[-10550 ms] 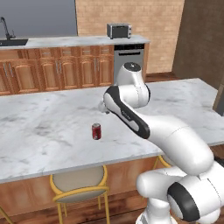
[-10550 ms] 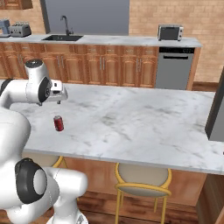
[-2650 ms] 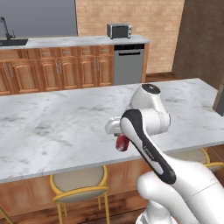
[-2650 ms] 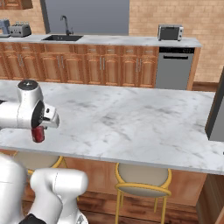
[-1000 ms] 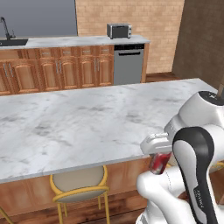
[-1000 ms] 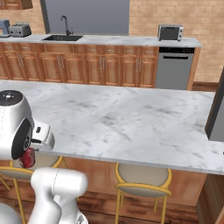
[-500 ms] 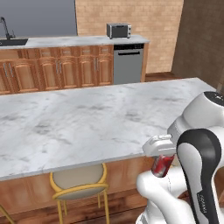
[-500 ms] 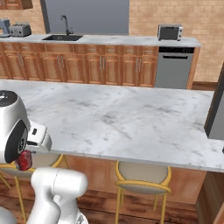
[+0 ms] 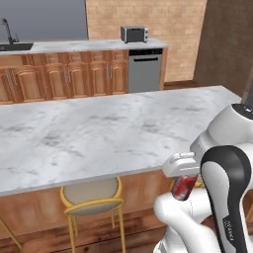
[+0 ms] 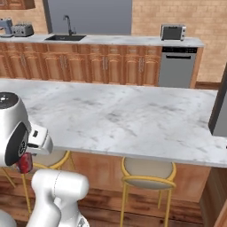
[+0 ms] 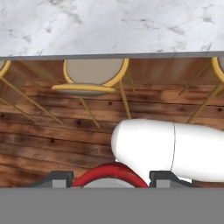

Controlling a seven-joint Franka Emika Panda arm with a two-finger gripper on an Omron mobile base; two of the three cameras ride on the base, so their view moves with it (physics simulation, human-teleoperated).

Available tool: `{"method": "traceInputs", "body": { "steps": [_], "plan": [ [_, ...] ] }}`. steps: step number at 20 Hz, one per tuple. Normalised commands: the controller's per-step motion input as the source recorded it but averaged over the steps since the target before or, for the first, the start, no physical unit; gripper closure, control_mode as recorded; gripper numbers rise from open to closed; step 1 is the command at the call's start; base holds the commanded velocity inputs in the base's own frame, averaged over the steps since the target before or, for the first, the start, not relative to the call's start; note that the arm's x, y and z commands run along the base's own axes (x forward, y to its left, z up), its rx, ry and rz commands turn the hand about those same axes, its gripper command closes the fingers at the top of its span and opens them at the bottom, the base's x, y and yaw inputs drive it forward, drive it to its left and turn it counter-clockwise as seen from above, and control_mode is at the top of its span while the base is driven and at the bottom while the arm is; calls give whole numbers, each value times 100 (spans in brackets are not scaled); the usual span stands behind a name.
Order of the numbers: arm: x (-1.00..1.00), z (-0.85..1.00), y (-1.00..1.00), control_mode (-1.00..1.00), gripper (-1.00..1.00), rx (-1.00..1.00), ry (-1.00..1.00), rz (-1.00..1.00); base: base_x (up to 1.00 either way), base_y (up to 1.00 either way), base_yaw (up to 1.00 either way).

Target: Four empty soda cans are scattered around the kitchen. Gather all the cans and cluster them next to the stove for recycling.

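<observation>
Pincer (image 9: 184,185) grips glossy red cylindrical soda can (image 9: 185,188) beside veined marble counter (image 9: 99,128).

can (image 9: 184,188) off island (image 9: 99,128), above floor

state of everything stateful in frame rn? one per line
gripper: shut on soda can, off the island's near edge
soda can: held, lifted, above the floor
dishwasher: door closed
cabinet doors: closed
stool: tucked under island, unoccupied
</observation>
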Motion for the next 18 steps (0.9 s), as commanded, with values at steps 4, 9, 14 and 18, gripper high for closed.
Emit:
{"method": "traceInputs", "body": {
  "steps": [4,9,14,18],
  "plan": [
    [0,0,0,100,100,0,0,0,-26,64,0],
    [0,0,0,100,100,0,0,0,-21,71,0],
    [0,0,0,100,100,0,0,0,-26,74,0],
    [0,0,0,100,100,0,0,0,-42,66,0]
  ]
}}
